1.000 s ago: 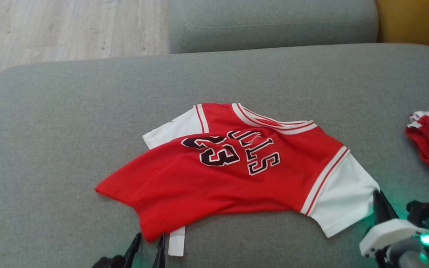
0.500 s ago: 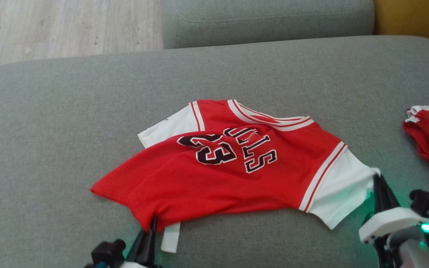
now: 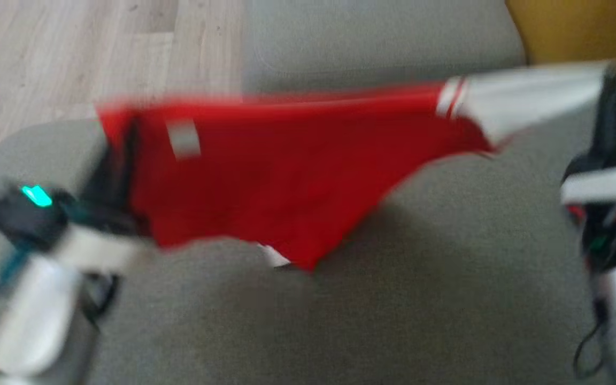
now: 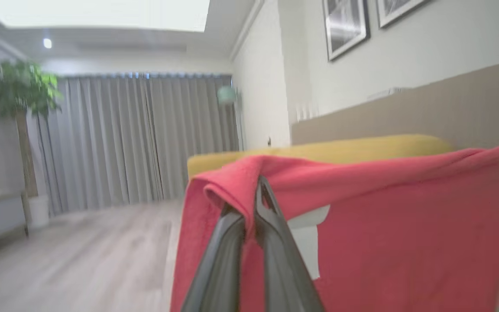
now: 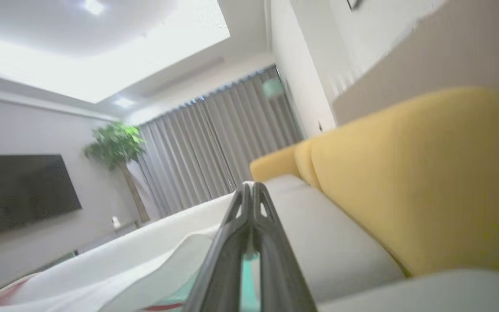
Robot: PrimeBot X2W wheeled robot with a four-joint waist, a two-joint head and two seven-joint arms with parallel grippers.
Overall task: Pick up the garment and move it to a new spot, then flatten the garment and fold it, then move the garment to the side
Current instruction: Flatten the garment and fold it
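The garment (image 3: pixel 265 171), a red jersey with white sleeves, hangs stretched in the air above the grey sofa cushion (image 3: pixel 447 278); the head view is blurred. My left gripper (image 3: pixel 121 133) is shut on the red hem corner at the left. My right gripper (image 3: pixel 610 80) is shut on the white sleeve end at the upper right. In the left wrist view the two fingers (image 4: pixel 256 190) pinch a fold of the red cloth (image 4: pixel 405 225). In the right wrist view the closed fingertips (image 5: pixel 251 186) hold the white sleeve (image 5: pixel 102 277), which trails down to the left.
A second grey cushion (image 3: pixel 383 43) lies beyond the seat, with a yellow backrest (image 3: pixel 570 27) at the far right. Wooden floor (image 3: pixel 72 53) lies past the cushion's left edge. The wrist views show a curtain (image 4: pixel 145 138) and a potted plant (image 4: pixel 15 86).
The left gripper closed on the hem corner. Both grippers then lifted the jersey off the cushion and drew it taut between them. The head camera also shifted.
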